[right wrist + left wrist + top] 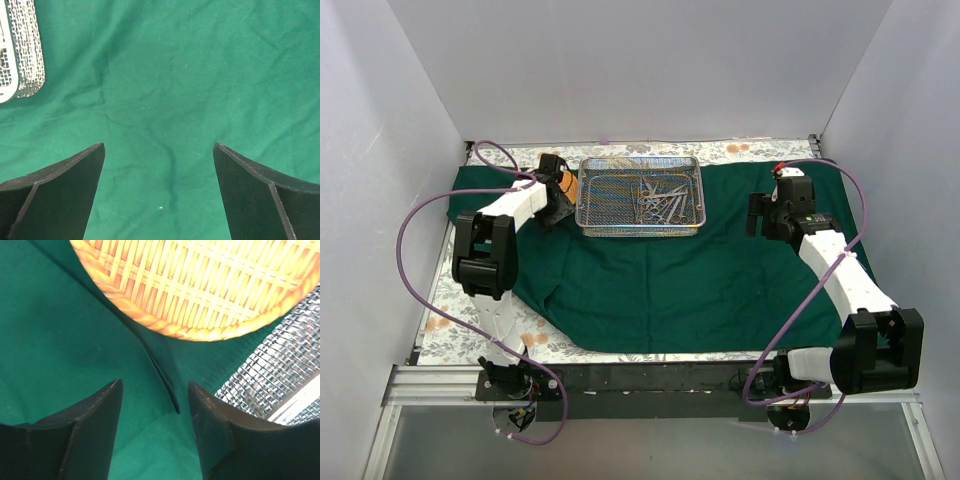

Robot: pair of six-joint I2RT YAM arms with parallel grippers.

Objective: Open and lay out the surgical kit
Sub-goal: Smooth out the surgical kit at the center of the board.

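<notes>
The dark green cloth wrap [700, 280] lies spread open on the table. The silver wire-mesh tray [594, 216] stands on it at the back centre, with several steel instruments [662, 200] piled in its right half. My left gripper [556, 205] is open and empty just left of the tray, low over the cloth [60, 340], with the tray's mesh wall [280, 370] to its right. My right gripper [758, 215] is open and empty over bare cloth [165, 75] right of the tray, whose corner [27, 55] shows in the right wrist view.
A round woven orange basket [210, 285] stands beside the tray's left end, just ahead of my left gripper; it also shows in the top view [565, 182]. Floral table covering [450, 330] shows around the cloth. White walls enclose three sides.
</notes>
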